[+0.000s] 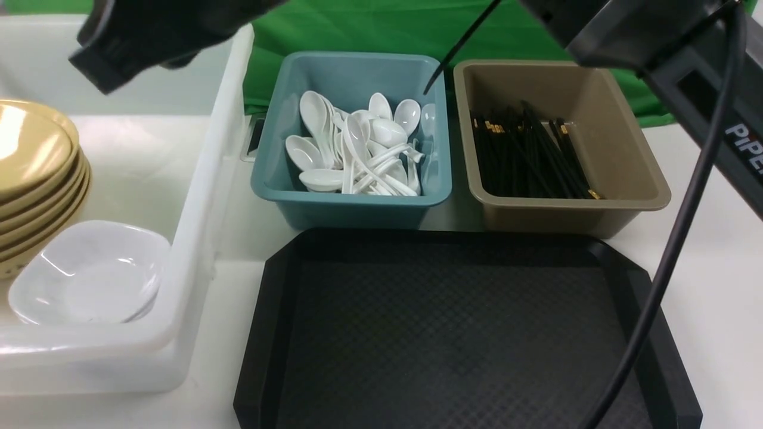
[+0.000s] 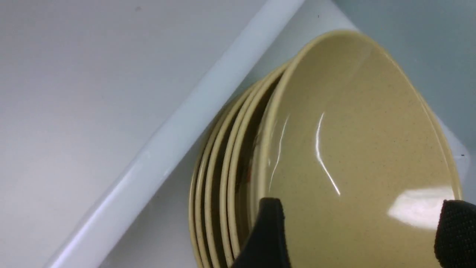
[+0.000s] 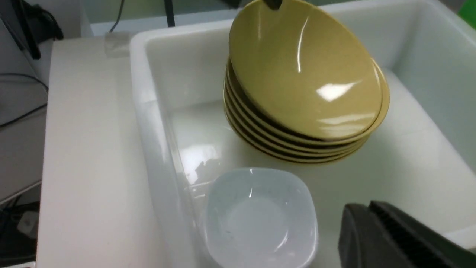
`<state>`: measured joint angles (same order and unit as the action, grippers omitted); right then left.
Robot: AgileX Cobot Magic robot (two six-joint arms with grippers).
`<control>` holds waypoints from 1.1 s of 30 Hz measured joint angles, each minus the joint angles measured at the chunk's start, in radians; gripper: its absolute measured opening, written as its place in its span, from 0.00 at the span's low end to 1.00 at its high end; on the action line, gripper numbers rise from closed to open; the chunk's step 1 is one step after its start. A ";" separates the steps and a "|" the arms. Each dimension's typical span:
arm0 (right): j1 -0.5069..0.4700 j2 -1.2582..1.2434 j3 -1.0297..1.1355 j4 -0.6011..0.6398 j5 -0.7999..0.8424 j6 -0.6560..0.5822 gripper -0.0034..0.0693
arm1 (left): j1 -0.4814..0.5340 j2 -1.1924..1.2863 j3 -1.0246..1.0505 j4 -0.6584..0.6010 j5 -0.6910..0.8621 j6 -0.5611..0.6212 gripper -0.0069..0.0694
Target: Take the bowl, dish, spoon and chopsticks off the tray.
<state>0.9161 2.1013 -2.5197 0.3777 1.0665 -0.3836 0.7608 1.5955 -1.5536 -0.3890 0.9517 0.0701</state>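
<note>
While the tray (image 1: 453, 333) is lying on the table (image 1: 715, 268), the bowl (image 1: 27, 149) is resting tilted atop a yellow stack (image 1: 36, 220) in the white bin (image 1: 199, 196). Left wrist: the left gripper (image 2: 362, 223) is hanging spread wide over the bowl. Right wrist: the right gripper (image 3: 366, 223) is pressing its fingers together, empty.

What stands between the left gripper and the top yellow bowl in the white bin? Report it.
Nothing visible does. The left gripper hangs open directly over the bowl, which lies tilted on the stack of bowls inside the white bin.
</note>
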 joint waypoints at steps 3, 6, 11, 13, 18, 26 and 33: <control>-0.006 -0.014 0.000 -0.012 0.030 0.005 0.06 | 0.000 -0.045 -0.059 0.025 0.033 -0.021 0.82; -0.021 -0.038 0.000 -0.054 0.069 0.039 0.06 | -0.012 -0.090 -0.101 0.010 0.079 -0.020 0.78; -0.104 -0.167 0.041 -0.265 0.142 0.177 0.06 | -0.235 -0.233 -0.126 -0.154 0.173 0.140 0.28; -0.158 -0.278 0.115 -0.299 0.142 0.200 0.06 | -0.387 -0.297 -0.126 -0.166 0.189 0.201 0.15; -0.258 -0.550 0.380 -0.378 0.141 0.237 0.06 | -0.742 -0.463 -0.123 -0.099 0.218 0.231 0.08; -0.309 -1.219 1.125 -0.631 -0.204 0.404 0.06 | -1.077 -0.817 0.130 -0.041 0.180 0.189 0.08; -0.309 -1.816 1.803 -0.803 -0.728 0.571 0.06 | -1.099 -1.190 0.711 0.039 -0.205 0.119 0.08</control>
<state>0.6074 0.2854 -0.7166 -0.4257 0.3385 0.1877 -0.3378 0.4052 -0.8430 -0.3497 0.7462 0.1889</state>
